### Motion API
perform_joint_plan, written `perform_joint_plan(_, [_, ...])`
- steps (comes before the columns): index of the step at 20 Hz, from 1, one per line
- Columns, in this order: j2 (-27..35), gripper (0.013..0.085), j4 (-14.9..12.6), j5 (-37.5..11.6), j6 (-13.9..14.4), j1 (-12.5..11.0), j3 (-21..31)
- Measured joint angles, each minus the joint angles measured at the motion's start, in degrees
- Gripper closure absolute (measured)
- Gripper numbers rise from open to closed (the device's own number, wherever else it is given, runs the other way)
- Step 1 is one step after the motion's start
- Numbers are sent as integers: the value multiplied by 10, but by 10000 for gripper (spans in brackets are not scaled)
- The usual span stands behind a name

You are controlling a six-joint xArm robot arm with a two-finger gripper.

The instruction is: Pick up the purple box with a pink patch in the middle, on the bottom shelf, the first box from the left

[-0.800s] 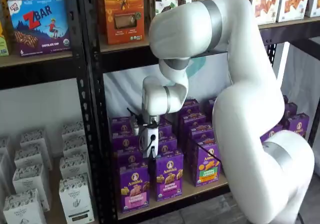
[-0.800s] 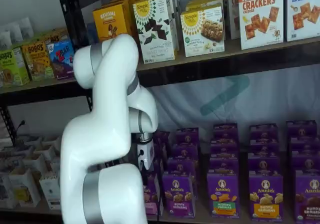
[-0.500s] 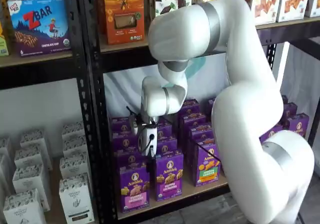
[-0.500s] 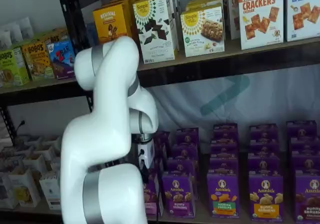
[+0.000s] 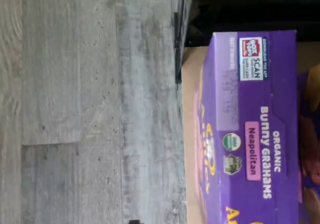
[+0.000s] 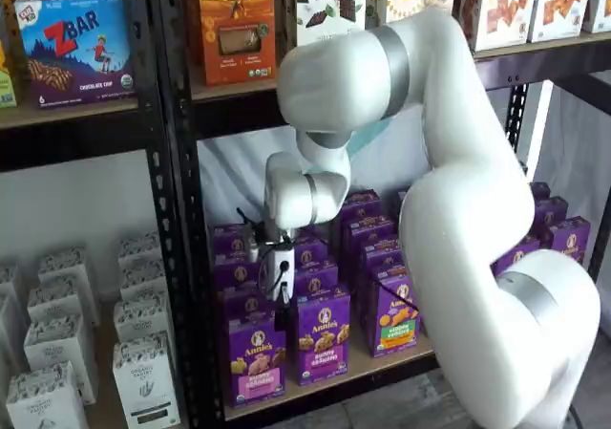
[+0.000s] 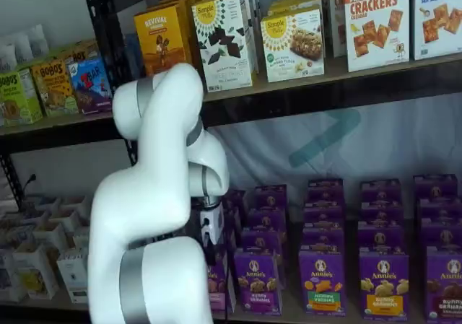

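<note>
The purple box [image 6: 256, 357] stands upright at the front left of the bottom shelf [image 6: 353, 370], with a pink patch across its lower middle. In the wrist view its top and front [image 5: 252, 134] show, with a pink "Neapolitan" label. My gripper [image 6: 283, 316] hangs just above and slightly right of this box, white body up, black fingers down. No gap between the fingers shows, and no box is in them. In a shelf view the gripper [image 7: 208, 253] is partly behind the arm, and the purple box [image 7: 219, 281] is mostly hidden by it.
More purple Annie's cartons [image 6: 323, 338] stand in rows right of and behind the target. A black perforated upright [image 6: 177, 257] is close on its left. White cartons [image 6: 143, 381] fill the neighbouring bay. Boxes line the upper shelf [image 6: 234, 23]. Grey plank floor [image 5: 90, 109] lies in front.
The arm has swung a little to the left, carrying the gripper leftward over the front left purple box. No box has moved.
</note>
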Motion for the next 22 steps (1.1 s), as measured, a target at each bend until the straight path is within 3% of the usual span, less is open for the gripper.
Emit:
perform_joint_plan(12, [63,130,-28,-1,27,2,-65])
perform_joint_plan(22, [110,130,-71,22,76,14,-121])
